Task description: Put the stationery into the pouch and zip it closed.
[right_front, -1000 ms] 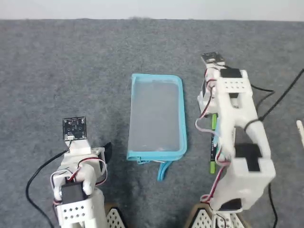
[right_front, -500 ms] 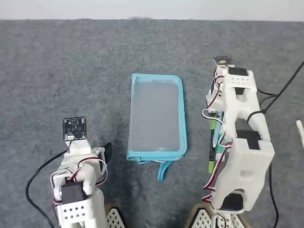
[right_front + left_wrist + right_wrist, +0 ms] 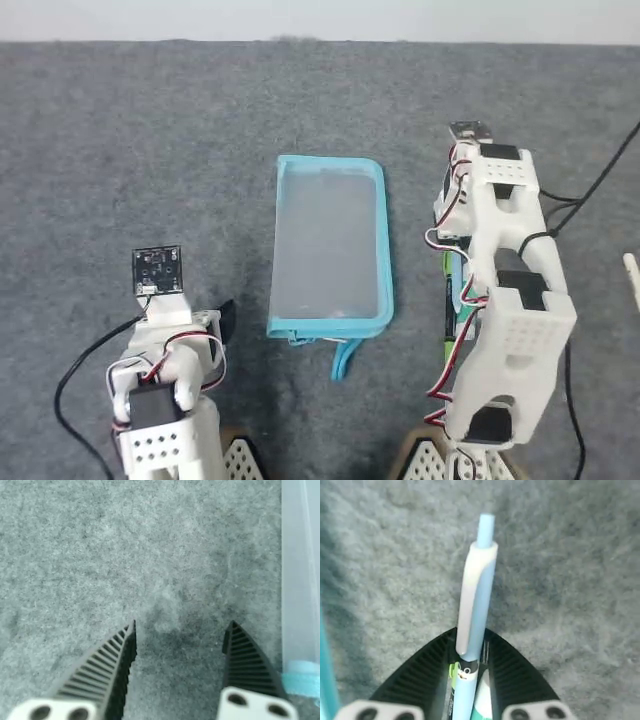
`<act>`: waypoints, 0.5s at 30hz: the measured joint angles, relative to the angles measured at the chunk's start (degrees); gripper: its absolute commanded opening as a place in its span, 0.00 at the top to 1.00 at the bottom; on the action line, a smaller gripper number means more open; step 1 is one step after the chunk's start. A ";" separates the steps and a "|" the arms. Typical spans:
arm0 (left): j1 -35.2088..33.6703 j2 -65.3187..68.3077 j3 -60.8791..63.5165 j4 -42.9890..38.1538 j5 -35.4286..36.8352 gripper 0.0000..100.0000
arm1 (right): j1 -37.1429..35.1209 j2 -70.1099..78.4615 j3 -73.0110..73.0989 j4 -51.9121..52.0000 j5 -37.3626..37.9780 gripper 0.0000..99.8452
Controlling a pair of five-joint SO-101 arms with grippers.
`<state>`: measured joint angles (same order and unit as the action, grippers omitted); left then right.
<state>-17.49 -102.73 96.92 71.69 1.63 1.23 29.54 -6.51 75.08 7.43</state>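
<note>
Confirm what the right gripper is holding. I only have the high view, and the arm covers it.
Observer: In the right wrist view, the right gripper is closed on a blue pen, whose clicker end pokes out past the fingertips.
Operator: Only that pen?
Observer: No. A sliver of the green pen sits between the fingers beside it.
Operator: Is the left gripper open?
Observer: Yes. In the left wrist view, the left gripper is open over bare mat, with nothing between the fingers.
</note>
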 measured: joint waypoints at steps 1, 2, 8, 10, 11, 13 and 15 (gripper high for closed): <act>0.00 0.00 0.00 0.00 0.00 0.73 | 0.35 -0.35 -0.35 0.53 0.00 0.99; 0.00 0.00 0.00 0.00 0.00 0.73 | 0.62 -0.97 -0.44 1.23 0.00 0.99; 0.00 0.00 0.00 0.00 0.00 0.73 | 1.85 -7.82 -0.53 5.27 0.00 0.99; 0.00 0.00 0.00 0.00 0.00 0.73 | 1.67 -8.97 -0.53 5.80 0.00 0.97; 0.00 0.00 0.00 0.00 0.00 0.73 | 1.58 -8.97 -0.53 5.89 0.00 0.96; 0.00 0.00 0.00 0.00 0.00 0.73 | 1.58 -8.88 -0.53 6.07 0.00 0.92; 0.00 0.00 0.00 0.00 0.00 0.73 | 1.67 -7.82 -0.62 5.89 0.00 0.91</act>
<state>-17.49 -102.73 96.92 71.69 1.63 2.90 21.71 -7.12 80.97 7.43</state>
